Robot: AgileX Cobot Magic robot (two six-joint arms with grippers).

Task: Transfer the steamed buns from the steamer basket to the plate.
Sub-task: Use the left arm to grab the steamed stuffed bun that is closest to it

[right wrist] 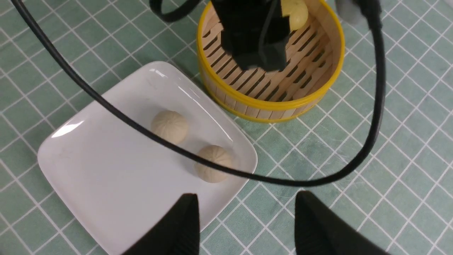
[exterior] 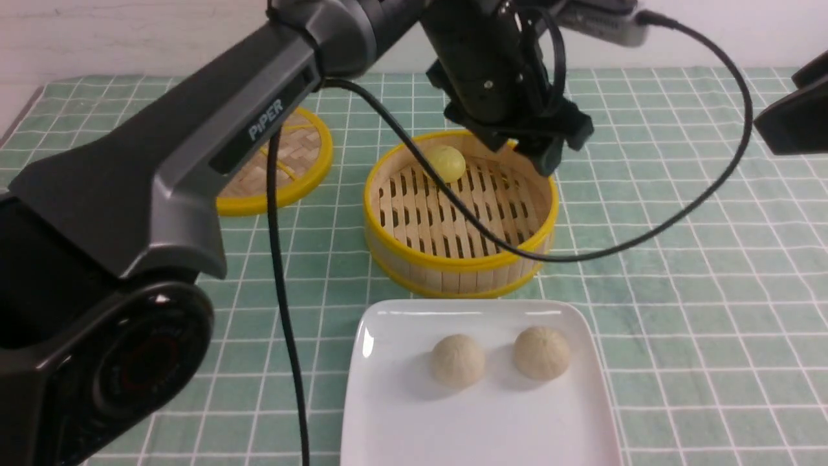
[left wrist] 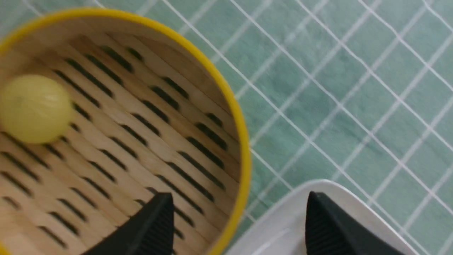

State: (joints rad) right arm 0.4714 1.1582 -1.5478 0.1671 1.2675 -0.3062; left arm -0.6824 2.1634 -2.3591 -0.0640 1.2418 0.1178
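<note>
Looming closest is the left arm (exterior: pixel 162 175), which reaches out over the steamer basket (exterior: pixel 453 262). Its cable droops across the basket's slats. On the basket's near side lies the white square plate (exterior: pixel 401 401). It holds two cream buns (exterior: pixel 458 360) (exterior: pixel 542 351) side by side, so I'd say two thirds of the job is done.

The left gripper (left wrist: pixel 239 198) is spread wide and carrying nothing. It seems to straddle the basket's rim on the plate side, though the wrist picture is smeared and its height is hard to judge. The right gripper (right wrist: pixel 246 202) hangs partly open and empty, off the plate corner away from the basket.

One yellow bun (exterior: pixel 445 162) remains, tucked against the basket's far wall. To lift it well, I'd carry the left gripper across the basket until the bun sits squarely between the fingers. Then I'd drop inside the walls without clipping the rim and squeeze softly, since it looks squashy. I'd mind that cable too.
</note>
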